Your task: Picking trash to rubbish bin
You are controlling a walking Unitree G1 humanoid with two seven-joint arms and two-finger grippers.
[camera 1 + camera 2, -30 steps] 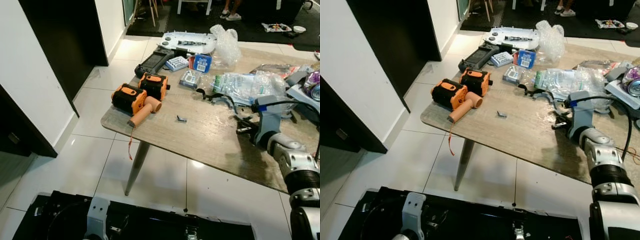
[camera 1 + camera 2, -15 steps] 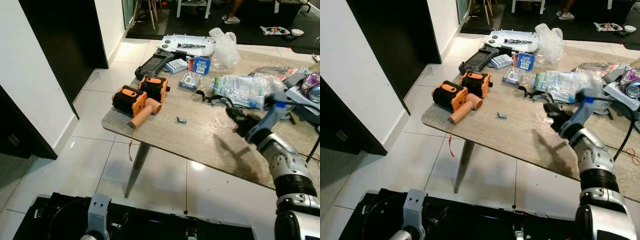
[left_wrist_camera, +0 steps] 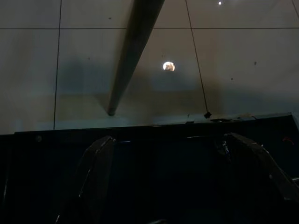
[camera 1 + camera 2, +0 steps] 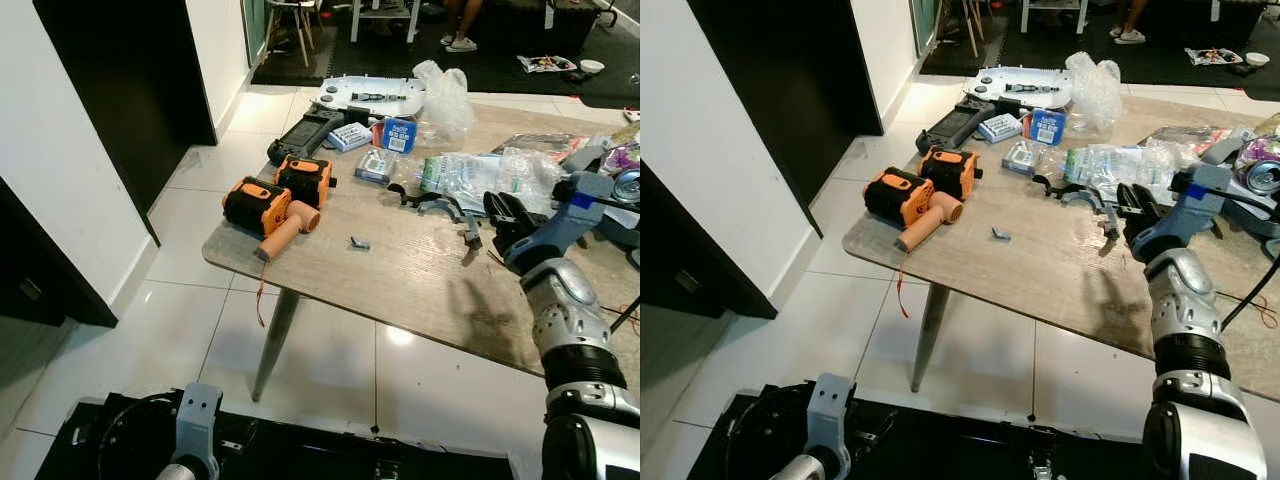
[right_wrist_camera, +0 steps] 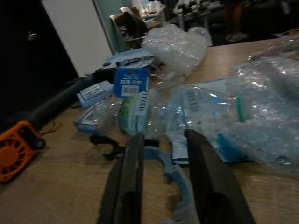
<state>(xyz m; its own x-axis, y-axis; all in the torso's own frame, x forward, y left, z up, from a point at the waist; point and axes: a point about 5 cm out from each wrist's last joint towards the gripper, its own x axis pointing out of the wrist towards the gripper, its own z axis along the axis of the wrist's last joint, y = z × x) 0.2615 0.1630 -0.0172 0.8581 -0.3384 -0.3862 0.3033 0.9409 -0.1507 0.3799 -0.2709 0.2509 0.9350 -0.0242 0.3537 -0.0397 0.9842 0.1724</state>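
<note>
**Right gripper lines up on the plastic litter**

Now the right gripper [image 4: 1137,212] hovers low over the wooden table [image 4: 1040,270] at the right of the frame, its two black fingers [image 5: 128,182] a narrow gap apart and holding nothing. Just past the tips, toward the upper right, lies the likely trash: clear plastic bags [image 4: 1120,165] with a crushed bottle [image 5: 140,109] among them, and a bubble-wrap wad [image 4: 1097,85] further up. No rubbish bin can be made out.

Judging by looks, the bags are light, soft and slippery; they should crumple, so a pinch on a bunched fold ought to hold better than on a flat sheet. The bottle would likely squash and slide.

A grey curved plastic part [image 5: 166,170] lies right under the fingers, and a black bracket [image 4: 1075,190] sits just beside the bags; either could snag. Bare tabletop opens at centre frame, between the bags and the orange tools [image 4: 915,195] near the left edge.

The left gripper [image 3: 173,177] hangs spread open and empty above the robot's black base.
</note>
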